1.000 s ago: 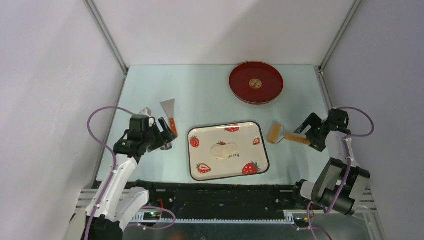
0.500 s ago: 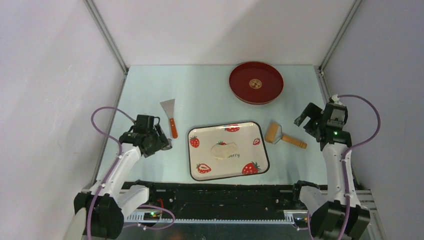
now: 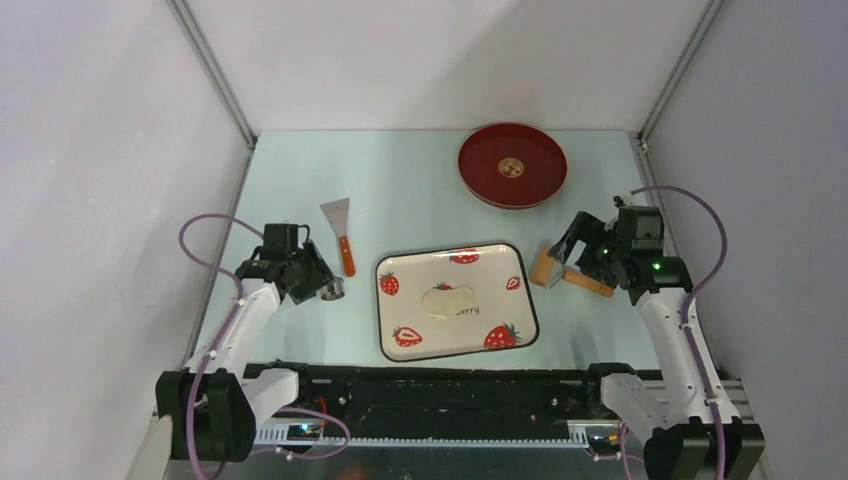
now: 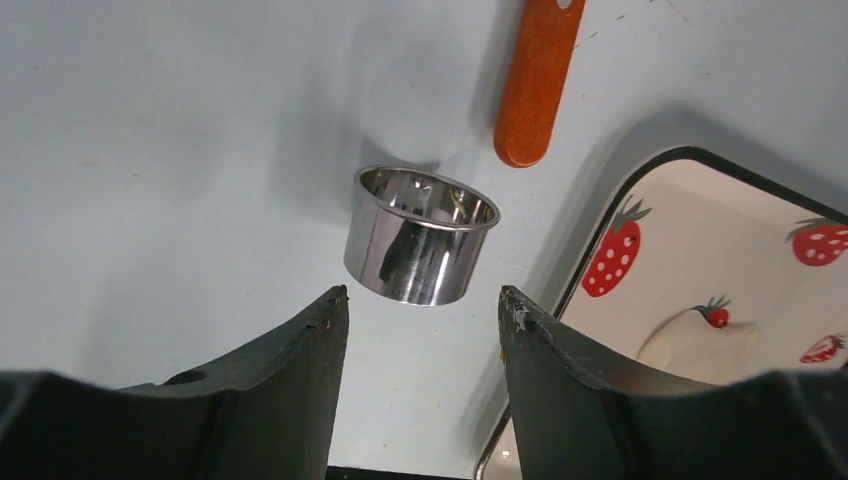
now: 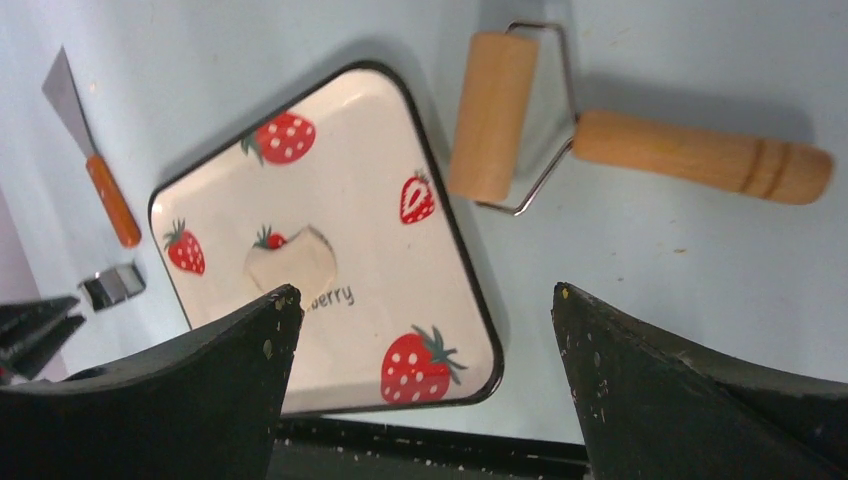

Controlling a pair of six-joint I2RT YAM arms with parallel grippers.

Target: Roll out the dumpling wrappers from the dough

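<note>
Looking down the left arm first, I see its jaws parted and gripping nothing. The steel ring cutter (image 4: 420,248) lies on its side on the counter (image 4: 150,150) just ahead of their tips, in line with the gap and touched by neither side. Just beyond the cutter lies the orange handle of a scraper (image 4: 535,85), and to its right is a corner of the strawberry plate (image 4: 700,230). On the right arm, the jaws stand wide open and empty above the wooden roller (image 5: 492,115). The roller lies flat on the counter with its drum just beside the plate's right edge and its handle pointing away from the plate. The dough (image 3: 450,300) sits as a small pale flattened lump near the middle of the plate, apart from both sets of jaws. A round red tray (image 3: 485,160) rests at the far side of the counter.
</note>
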